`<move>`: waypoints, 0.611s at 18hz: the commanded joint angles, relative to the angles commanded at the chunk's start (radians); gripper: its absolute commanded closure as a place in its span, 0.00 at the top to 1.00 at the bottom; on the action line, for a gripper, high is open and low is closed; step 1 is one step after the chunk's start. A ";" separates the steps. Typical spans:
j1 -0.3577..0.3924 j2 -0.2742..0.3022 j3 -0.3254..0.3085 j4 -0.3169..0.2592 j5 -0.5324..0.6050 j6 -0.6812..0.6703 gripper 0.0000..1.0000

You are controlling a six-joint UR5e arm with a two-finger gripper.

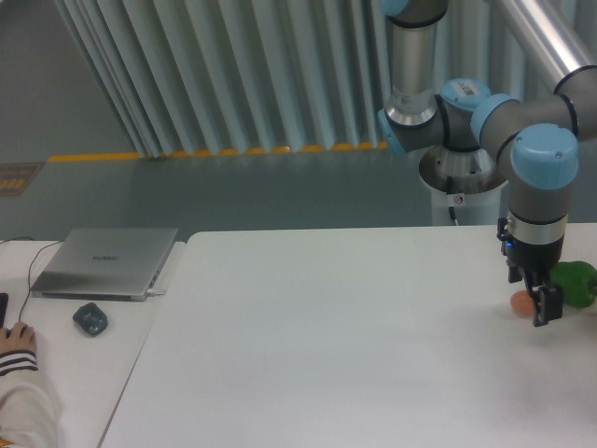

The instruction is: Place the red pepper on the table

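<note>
1. Spreading across the lower frame, the large white smooth tabletop (pixel 326 327) is running out of view at 3 o'clock.
2. Reaching down at 3 o'clock, the grey-and-blue jointed robot arm (pixel 536 177) is hanging its dark two-finger gripper (pixel 542 306) close over the tabletop. The fingers are apart.
3. A glossy green bell pepper (pixel 576 283) is sitting at 2 o'clock of the gripper, partly covered by it.
4. A small orange rounded ball (pixel 519 302) is peeking out at the gripper's 9 o'clock, half hidden.
5. The red pepper is not showing anywhere; it may be lying behind the gripper or beyond the frame edge. It would likely be handling as light, hollow and slick, so I judge that gently gripping across its widest belly would be suiting it best.
</note>
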State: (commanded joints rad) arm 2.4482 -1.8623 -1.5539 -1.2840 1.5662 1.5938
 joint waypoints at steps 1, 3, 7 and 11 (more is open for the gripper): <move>0.000 -0.002 -0.003 0.003 -0.003 -0.002 1.00; 0.000 -0.002 0.000 0.005 0.000 0.008 1.00; 0.003 0.006 -0.038 0.093 0.000 -0.003 1.00; 0.005 0.000 -0.043 0.101 -0.001 -0.034 1.00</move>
State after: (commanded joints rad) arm 2.4528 -1.8622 -1.5969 -1.1827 1.5647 1.5602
